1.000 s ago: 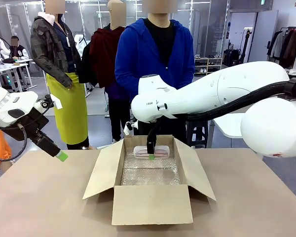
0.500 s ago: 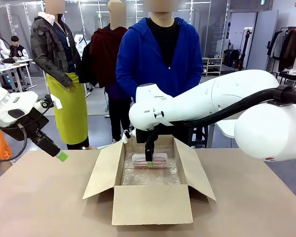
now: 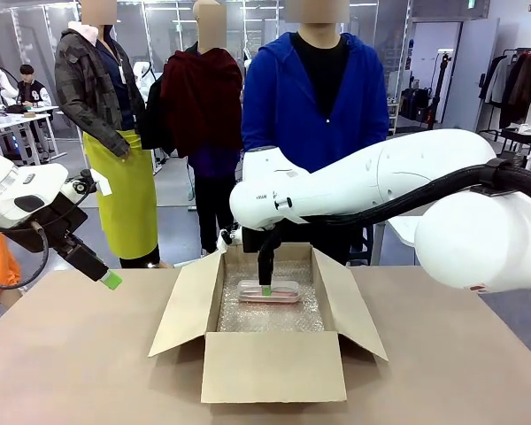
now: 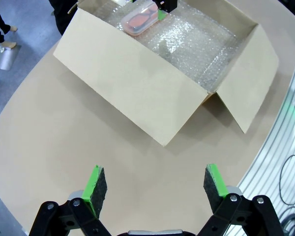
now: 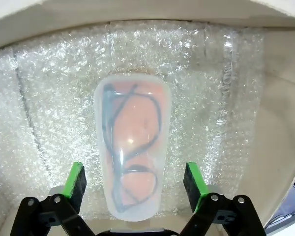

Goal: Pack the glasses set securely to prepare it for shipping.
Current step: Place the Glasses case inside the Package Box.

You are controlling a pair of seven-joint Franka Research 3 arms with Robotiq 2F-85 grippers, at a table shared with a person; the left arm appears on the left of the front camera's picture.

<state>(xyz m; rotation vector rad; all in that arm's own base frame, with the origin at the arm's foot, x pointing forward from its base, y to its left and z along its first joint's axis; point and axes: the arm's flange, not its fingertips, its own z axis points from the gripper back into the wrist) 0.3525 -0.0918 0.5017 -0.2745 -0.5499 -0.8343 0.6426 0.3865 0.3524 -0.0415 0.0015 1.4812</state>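
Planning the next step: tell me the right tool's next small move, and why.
Probably lift the right tool straight up out of the box: its pads stand open, clear of the pink case on both sides, and the case lies flat on the bubble wrap.

A broad tan table (image 3: 71, 354) filled the near part of the scene, and a smooth grey floor (image 3: 179, 239) stretched away beyond its far edge. At the far left stood a white desk (image 3: 13, 124) in front of glazed partitions (image 3: 159, 35) with dark frames. At the far right a low open shelf unit (image 3: 372, 117) sat near a pale wall panel (image 3: 434, 62), beside a clothes rail (image 3: 513, 80) hung with dark garments. The room was evenly and brightly lit from overhead.
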